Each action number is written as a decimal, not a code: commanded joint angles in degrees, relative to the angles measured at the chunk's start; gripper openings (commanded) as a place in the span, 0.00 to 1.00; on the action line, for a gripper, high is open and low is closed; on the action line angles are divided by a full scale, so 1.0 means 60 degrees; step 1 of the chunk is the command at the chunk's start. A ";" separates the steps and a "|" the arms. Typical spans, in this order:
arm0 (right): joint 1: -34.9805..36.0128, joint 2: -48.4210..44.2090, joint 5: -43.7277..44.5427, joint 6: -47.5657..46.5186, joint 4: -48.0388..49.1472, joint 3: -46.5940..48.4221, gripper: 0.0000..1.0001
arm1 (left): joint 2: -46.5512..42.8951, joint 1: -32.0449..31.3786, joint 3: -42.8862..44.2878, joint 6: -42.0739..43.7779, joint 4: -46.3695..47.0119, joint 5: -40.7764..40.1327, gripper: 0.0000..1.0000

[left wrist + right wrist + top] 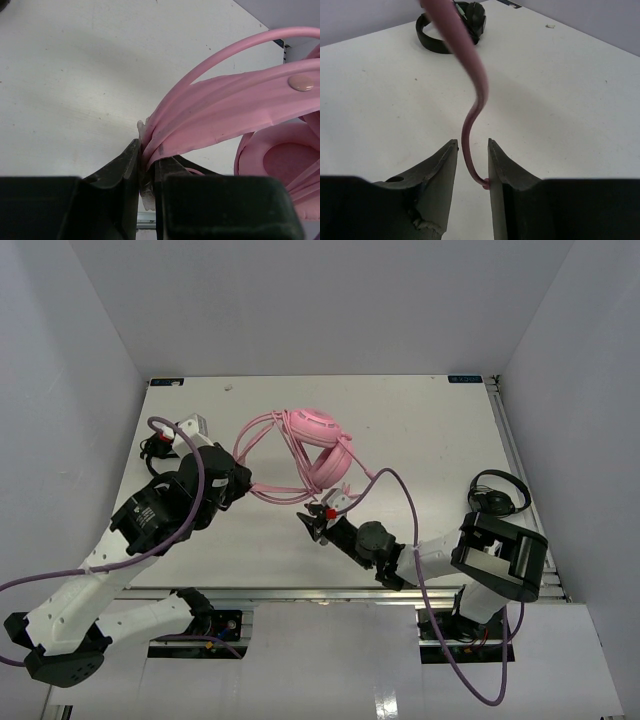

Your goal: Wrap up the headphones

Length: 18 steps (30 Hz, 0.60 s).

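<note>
While L pincer (146, 167) clamps the headphones (318, 445) by the headband (235, 107), held up over mid-worktop (430, 430), the cable (476, 85) looks partly wound; R pincer (472, 155) jaws stand apart w/ the loose tail between, so wrap prob. unfinished.

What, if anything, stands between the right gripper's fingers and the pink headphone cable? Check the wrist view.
Nothing visible does. The cable runs through the gap of the right gripper, whose jaws stand apart around it. The black headset lies farther off on the table, out of the way.
</note>
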 commanded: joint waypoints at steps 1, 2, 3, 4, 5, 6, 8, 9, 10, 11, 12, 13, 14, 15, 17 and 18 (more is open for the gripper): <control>-0.0543 0.0319 -0.0591 -0.0291 0.2608 -0.0287 0.37 | -0.0536 0.0003 0.0558 -0.0532 0.1113 0.0666 0.00; -0.0622 0.0386 -0.0784 -0.0339 0.2830 -0.0355 0.37 | -0.0546 0.0003 0.0587 -0.0523 0.1112 0.0695 0.00; -0.0687 0.0457 -0.0967 -0.0389 0.2980 -0.0397 0.37 | -0.0559 0.0003 0.0613 -0.0514 0.1105 0.0714 0.00; -0.0739 0.0531 -0.1137 -0.0440 0.3055 -0.0413 0.37 | -0.0573 0.0003 0.0635 -0.0507 0.1090 0.0721 0.00; -0.0803 0.0584 -0.1315 -0.0505 0.3097 -0.0420 0.37 | -0.0586 0.0003 0.0646 -0.0514 0.1083 0.0742 0.00; -0.0875 0.0632 -0.1514 -0.0575 0.3127 -0.0425 0.38 | -0.0599 0.0003 0.0646 -0.0532 0.1088 0.0777 0.00; -0.0955 0.0827 -0.1934 -0.0647 0.3322 -0.0459 0.39 | -0.0630 0.0003 0.0641 -0.0532 0.1151 0.0872 0.00; -0.0977 0.0883 -0.2033 -0.0675 0.3378 -0.0452 0.39 | -0.0637 0.0003 0.0634 -0.0532 0.1186 0.0913 0.00; -0.0985 0.0961 -0.2127 -0.0728 0.3470 -0.0457 0.40 | -0.0639 0.0003 0.0660 -0.0539 0.1207 0.0937 0.00; -0.0985 0.1040 -0.2217 -0.0779 0.3590 -0.0493 0.41 | -0.0637 0.0005 0.0702 -0.0550 0.1209 0.0940 0.00; -0.0985 0.1094 -0.2302 -0.0794 0.3721 -0.0577 0.42 | -0.0629 0.0013 0.0741 -0.0557 0.1194 0.0924 0.00; -0.0985 0.1138 -0.2376 -0.0803 0.3853 -0.0651 0.42 | -0.0612 0.0011 0.0782 -0.0562 0.1179 0.0909 0.00; -0.0985 0.1163 -0.2444 -0.0799 0.3962 -0.0710 0.43 | -0.0596 0.0003 0.0825 -0.0557 0.1166 0.0892 0.00; -0.0985 0.1183 -0.2524 -0.0789 0.4043 -0.0770 0.44 | -0.0596 0.0003 0.0865 -0.0547 0.1156 0.0872 0.00; -0.0985 0.1185 -0.2569 -0.0745 0.4165 -0.0853 0.45 | -0.0613 0.0004 0.0859 -0.0548 0.1205 0.0845 0.00; -0.0985 0.1192 -0.2562 -0.0745 0.4260 -0.0897 0.45 | -0.0628 0.0012 0.0822 -0.0556 0.1235 0.0860 0.00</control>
